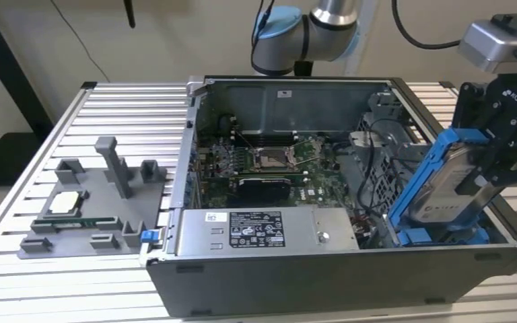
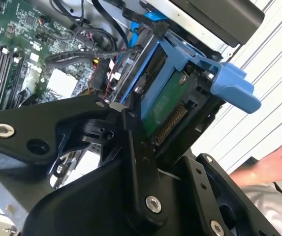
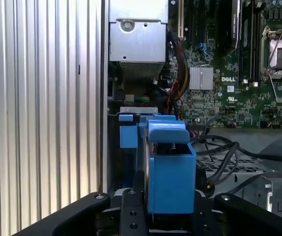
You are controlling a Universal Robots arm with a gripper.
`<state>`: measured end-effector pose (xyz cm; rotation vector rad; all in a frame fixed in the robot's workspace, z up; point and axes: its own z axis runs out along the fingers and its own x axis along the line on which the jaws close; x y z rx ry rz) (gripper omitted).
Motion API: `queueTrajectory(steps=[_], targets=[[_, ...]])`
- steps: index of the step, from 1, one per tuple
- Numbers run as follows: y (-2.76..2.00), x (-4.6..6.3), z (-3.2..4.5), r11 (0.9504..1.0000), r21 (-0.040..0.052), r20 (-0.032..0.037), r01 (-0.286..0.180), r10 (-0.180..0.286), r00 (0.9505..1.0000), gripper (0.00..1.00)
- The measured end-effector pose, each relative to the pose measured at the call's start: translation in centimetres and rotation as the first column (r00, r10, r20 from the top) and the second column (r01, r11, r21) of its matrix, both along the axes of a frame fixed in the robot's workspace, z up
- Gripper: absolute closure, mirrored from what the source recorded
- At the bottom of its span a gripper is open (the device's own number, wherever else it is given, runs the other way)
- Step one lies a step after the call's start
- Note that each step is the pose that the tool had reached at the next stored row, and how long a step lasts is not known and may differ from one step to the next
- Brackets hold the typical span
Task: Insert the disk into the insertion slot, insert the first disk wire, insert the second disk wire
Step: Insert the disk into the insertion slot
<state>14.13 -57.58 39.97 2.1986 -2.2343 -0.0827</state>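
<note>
We are on the first step. Our hand (image 1: 494, 161) is clenched on the disk (image 1: 445, 192), which stands tilted just beside the power-supply box (image 1: 258, 232). Its lower end is at the insertion slot (image 1: 460, 235), not yet seated, we judge. Disk and box carry white printed labels, left unread.

Ribbed table (image 1: 106, 101) of pale metal slats. On it, toward the exterior view's right, an open grey computer case (image 1: 330, 282), laid on its side with the open face up. Toward the left, flat on the slats and just beside the case, a grey holder plate (image 1: 92, 185) with upright posts.
</note>
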Motion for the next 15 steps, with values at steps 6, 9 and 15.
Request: queueTrajectory(steps=[6, 9, 15], targets=[[0.24, 0.2, -1.06, 1.0, -0.0001, -0.0001, 0.0, 0.0, 1.0, 1.0], [0.26, 0.3, -1.6, 1.0, -0.0001, 0.0, 0.0, 0.0, 1.0, 1.0], [0.27, 0.3, -1.71, 1.0, 0.0, -0.0002, 0.0, 0.0, 1.0, 0.0]])
